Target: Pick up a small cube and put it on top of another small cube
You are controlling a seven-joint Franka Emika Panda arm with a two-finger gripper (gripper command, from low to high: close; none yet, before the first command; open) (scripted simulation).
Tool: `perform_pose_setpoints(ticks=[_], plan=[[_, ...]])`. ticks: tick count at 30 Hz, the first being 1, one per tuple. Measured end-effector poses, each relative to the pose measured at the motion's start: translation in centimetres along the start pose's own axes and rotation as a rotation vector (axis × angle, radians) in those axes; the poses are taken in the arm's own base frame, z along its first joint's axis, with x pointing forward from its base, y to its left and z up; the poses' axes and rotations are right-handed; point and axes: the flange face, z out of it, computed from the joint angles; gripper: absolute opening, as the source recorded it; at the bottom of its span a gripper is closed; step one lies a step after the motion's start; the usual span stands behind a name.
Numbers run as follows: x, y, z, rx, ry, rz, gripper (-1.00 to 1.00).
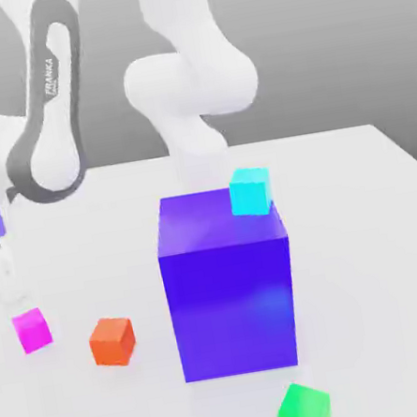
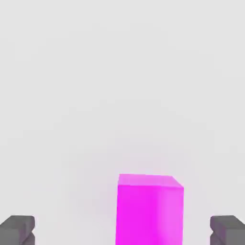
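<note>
**Robot hand poised over a pink cube on a white table**

A smooth white table point(image 1: 365, 216) sits before a plain grey backdrop. The small magenta-pink cube point(image 1: 31, 329) rests near the table's edge at the exterior view's left. The gripper point(image 2: 122, 232) hangs above it with fingers point(image 2: 17, 229) spread wide, holding nothing; the cube lies between them, seemingly untouched. An orange cube point(image 1: 112, 341) sits just beside it. A big blue-violet block point(image 1: 228, 285) stands mid-table, a cyan cube point(image 1: 249, 191) on its top corner. A green cube point(image 1: 303, 411) lies by the near edge.
</note>
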Motion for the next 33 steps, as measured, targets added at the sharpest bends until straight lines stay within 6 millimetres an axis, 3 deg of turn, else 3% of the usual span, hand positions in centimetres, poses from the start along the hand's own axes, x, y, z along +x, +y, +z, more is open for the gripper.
perform_pose_setpoints(ticks=[4, 5, 12, 18, 19, 23, 27, 30, 33], plan=[[0.0, 0.3, 4.2, -0.005, -0.002, 0.004, 0.00], [0.0, 0.4, 4.9, -0.005, -0.002, 0.005, -1.00], [-0.1, 0.4, 4.8, -0.005, -0.003, 0.005, -1.00], [-0.1, 0.3, -0.7, -0.004, -0.004, 0.004, -1.00], [-1.0, -0.8, -1.3, -0.004, -0.005, -0.021, -1.00], [-8.6, -7.5, -2.5, -0.006, -0.007, -0.206, -1.00], [-18.8, -12.7, -3.6, -0.008, -0.008, -0.406, -1.00], [-26.8, -14.6, -4.5, -0.007, -0.009, -0.543, -1.00], [-34.5, -14.9, -5.4, -0.006, -0.008, -0.668, -1.00]])
